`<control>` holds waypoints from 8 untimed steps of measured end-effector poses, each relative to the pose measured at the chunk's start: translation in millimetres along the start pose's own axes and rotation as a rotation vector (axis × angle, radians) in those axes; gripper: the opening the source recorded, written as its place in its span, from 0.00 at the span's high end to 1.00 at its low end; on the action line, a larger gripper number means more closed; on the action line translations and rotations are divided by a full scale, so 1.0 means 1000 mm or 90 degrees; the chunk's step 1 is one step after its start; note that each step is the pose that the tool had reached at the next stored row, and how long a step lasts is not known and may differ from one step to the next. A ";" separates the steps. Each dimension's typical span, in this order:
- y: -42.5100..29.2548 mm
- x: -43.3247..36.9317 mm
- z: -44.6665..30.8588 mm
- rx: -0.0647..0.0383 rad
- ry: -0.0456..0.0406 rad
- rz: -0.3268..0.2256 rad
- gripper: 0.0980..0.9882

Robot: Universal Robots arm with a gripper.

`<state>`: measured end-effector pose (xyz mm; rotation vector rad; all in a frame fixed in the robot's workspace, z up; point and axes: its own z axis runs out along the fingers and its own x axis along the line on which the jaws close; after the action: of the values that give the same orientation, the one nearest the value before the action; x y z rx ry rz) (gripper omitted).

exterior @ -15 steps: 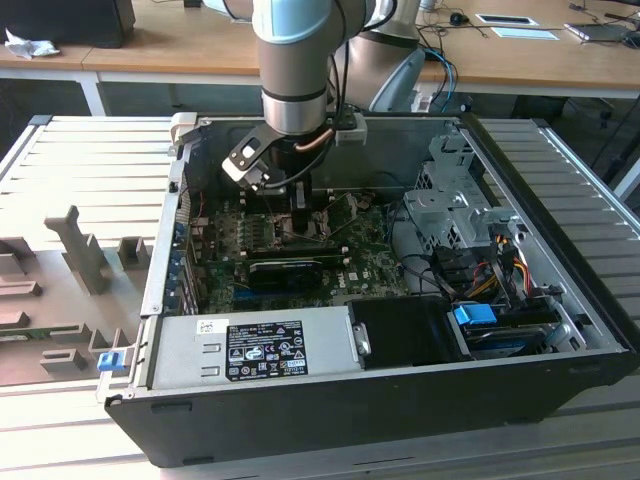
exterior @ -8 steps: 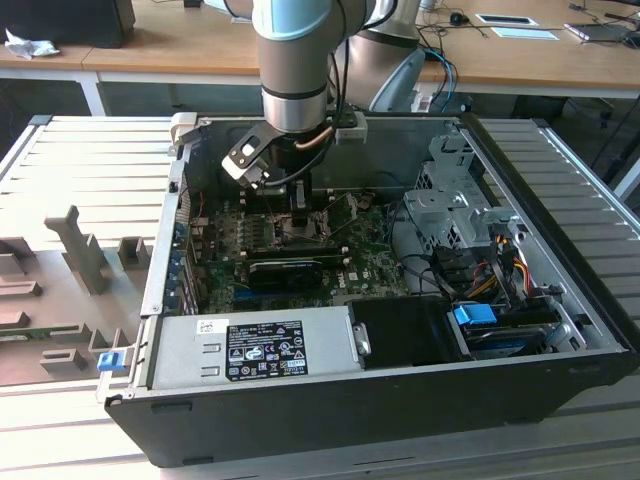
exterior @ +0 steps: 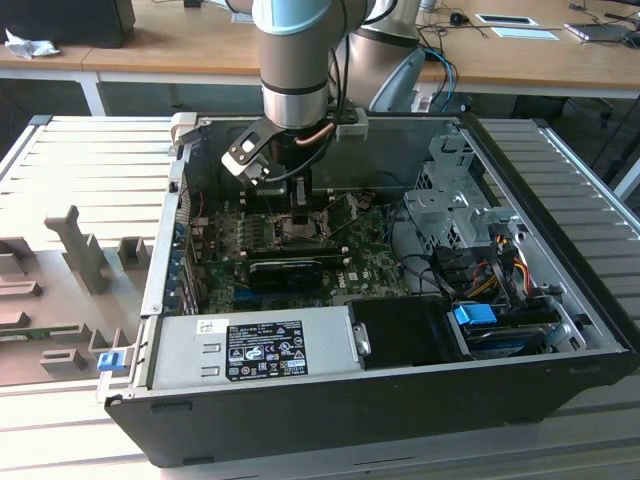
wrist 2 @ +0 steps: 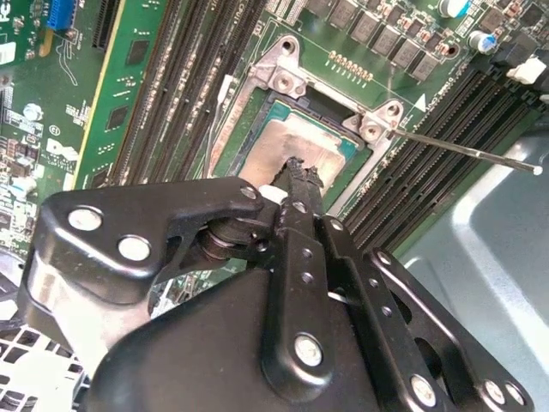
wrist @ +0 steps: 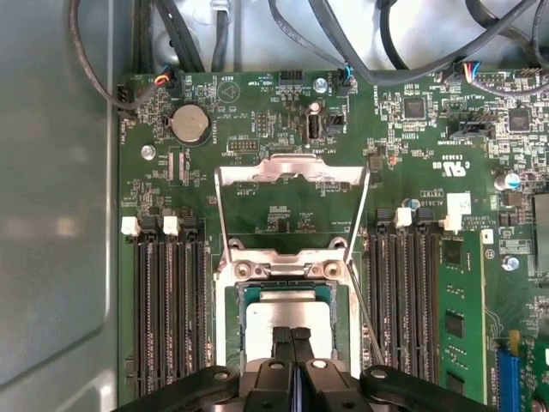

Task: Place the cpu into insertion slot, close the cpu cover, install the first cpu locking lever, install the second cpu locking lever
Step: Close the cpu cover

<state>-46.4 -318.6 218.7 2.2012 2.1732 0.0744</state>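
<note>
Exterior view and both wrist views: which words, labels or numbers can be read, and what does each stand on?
Power supply label: printed lines and symbols, too small to read.
Green board: white markings beside the parts, too small to read.
White sticker on the board: not legible.
No text reads with confidence.

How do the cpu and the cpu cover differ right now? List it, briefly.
The cpu is a solid pale plate; the cpu cover is a frame with a large cut-out. The cpu lies flat in the insertion slot; the cpu cover is swung open, off the slot. The cpu is smaller than the cpu cover. Both are silvery and squarish.
</note>
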 end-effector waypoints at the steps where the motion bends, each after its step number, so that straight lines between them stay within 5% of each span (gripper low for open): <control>1: 0.0015 -0.0001 0.0001 0.000 0.0000 0.000 0.99; 8: 0.0106 -0.0028 -0.0027 0.001 0.0036 0.000 0.99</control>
<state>-36.1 -321.6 222.1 2.2055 2.1764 0.0787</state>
